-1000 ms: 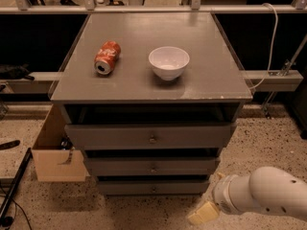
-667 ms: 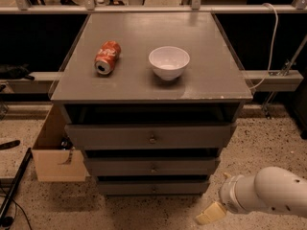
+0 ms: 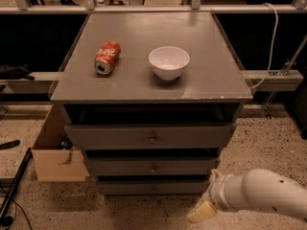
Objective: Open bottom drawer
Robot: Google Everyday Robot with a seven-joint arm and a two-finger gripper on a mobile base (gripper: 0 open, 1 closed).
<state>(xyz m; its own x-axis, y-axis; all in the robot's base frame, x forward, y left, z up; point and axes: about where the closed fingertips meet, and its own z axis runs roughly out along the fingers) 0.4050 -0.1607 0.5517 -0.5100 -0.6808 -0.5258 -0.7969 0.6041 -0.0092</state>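
Down near the speckled floor [image 3: 144, 214], low and to the right of the grey cabinet [image 3: 144, 75]: the gripper [image 3: 203, 211], at the end of a thick white arm [image 3: 268, 195] reaching in from the right edge. Pointed down and to the left, tan tip lowest. Spread or pressed together: spread.

Up and to the left of the gripper, near but apart: the bottom drawer [image 3: 144, 188], lowest of three grey fronts. Set back under the middle drawer [image 3: 120, 166], in shadow, looking shut or nearly so. Right end of its front just beside the white wrist, no contact seen. Knob dim but visible.

Higher above the gripper: the top drawer [image 3: 110, 136], standing out farthest of the three, small round knob at centre.

Farther up and left, on the cabinet top: a white bowl [image 3: 169, 61], upright, and left of it a red can [image 3: 106, 57] lying on its side, the two apart.

Far to the left of the gripper, against the cabinet's side: an open cardboard box [image 3: 55, 164] on the floor.
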